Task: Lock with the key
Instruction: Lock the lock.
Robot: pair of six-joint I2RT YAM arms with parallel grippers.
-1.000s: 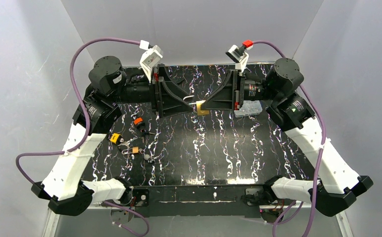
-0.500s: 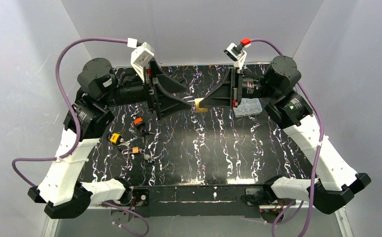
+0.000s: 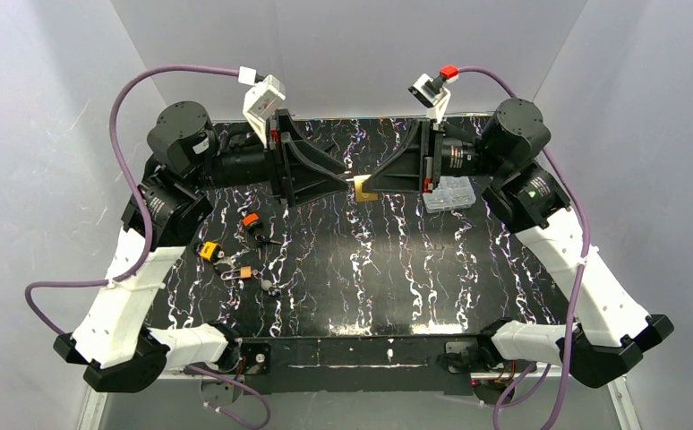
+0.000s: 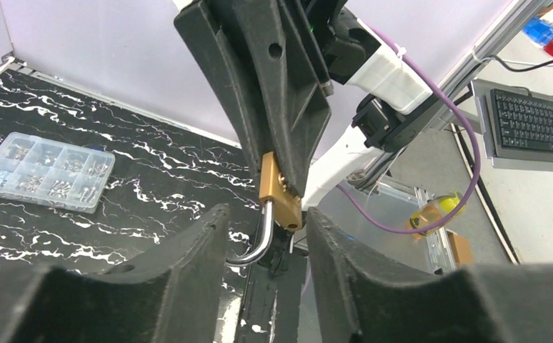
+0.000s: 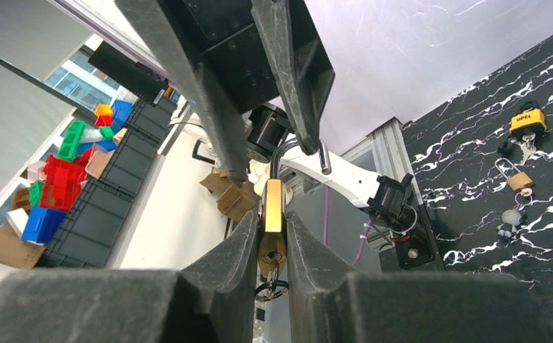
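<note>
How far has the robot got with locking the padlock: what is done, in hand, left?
Done: the padlock is held aloft between the fingers of the right gripper. In hand: the fingers of the left gripper stand either side of the open shackle, not closed on it. Left: pressing the shackle home and turning the key; a ring hangs below the body, no key clearly visible.

Left gripper (image 4: 268, 214) fingers apart at the bottom, with the open shackle (image 4: 258, 244) of a brass padlock (image 4: 272, 187) hanging between them, closer to the left-hand finger. Right gripper (image 4: 286, 180) comes down from the top, clamped on the padlock body. Clear parts box (image 4: 45, 171) lies on the table (image 4: 152, 161) near its wall-side edge; keyboard (image 4: 534, 121) sits off the table, far right.
</note>
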